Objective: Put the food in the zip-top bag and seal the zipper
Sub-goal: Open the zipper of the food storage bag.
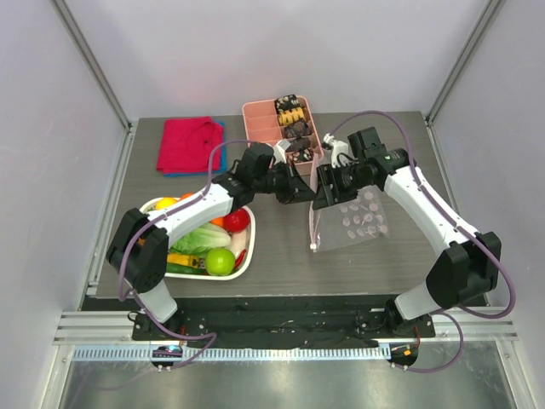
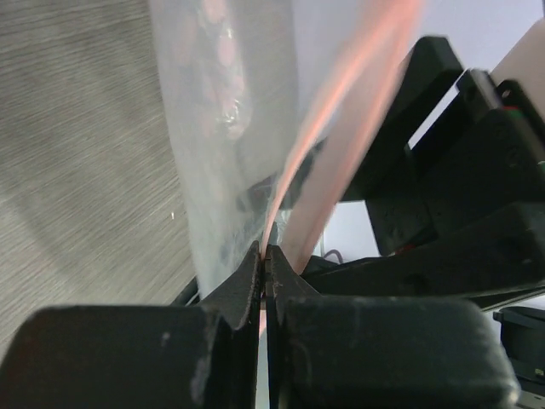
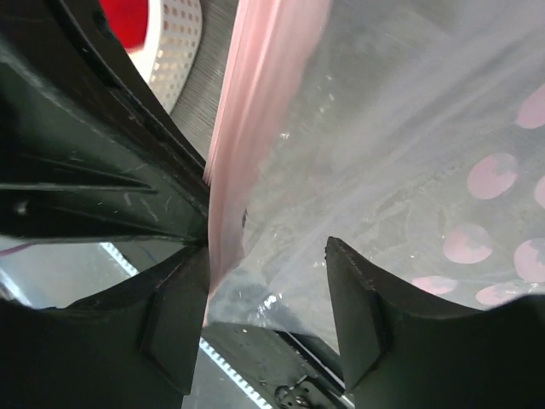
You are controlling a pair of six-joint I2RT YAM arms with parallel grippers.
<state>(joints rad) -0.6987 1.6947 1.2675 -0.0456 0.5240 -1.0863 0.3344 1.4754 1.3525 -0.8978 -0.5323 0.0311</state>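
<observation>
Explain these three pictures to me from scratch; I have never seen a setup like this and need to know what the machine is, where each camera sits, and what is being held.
These are two robot arms bolted at the near edge of a dark table. The wide picture looks down from above; the other two come from cameras on each wrist, looking past their own fingers.

On the table: a white basket of toy food, a pink compartment tray with small patterned cloth bundles, and folded red and blue cloths.

Between the arms is a clear dotted zip-top bag. The left gripper is shut on its pink zipper strip. The right gripper has its jaws apart, with the bag's edge between them. The food is not yet in the bag.
</observation>
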